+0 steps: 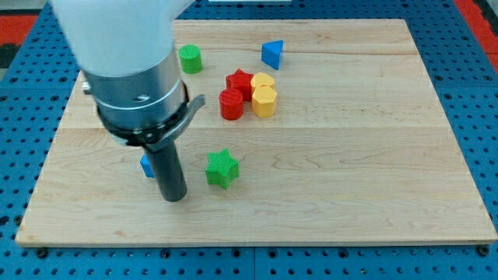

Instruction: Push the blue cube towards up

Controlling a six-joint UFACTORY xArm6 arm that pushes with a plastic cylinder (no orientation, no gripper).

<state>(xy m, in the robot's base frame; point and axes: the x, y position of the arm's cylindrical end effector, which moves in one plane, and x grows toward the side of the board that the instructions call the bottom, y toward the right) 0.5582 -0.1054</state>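
The blue cube (145, 165) is mostly hidden behind my rod, only a small blue edge shows at the rod's left. My tip (174, 197) rests on the board just below and right of the blue cube, close to it. A green star block (222, 168) lies to the right of the tip.
A green cylinder (190, 59) sits near the view's top. A blue triangular block (271, 54) is at the top centre. A red star (240, 80), red cylinder (231, 104) and two yellow blocks (264, 101) cluster in the middle. The wooden board (373, 155) lies on a blue pegboard.
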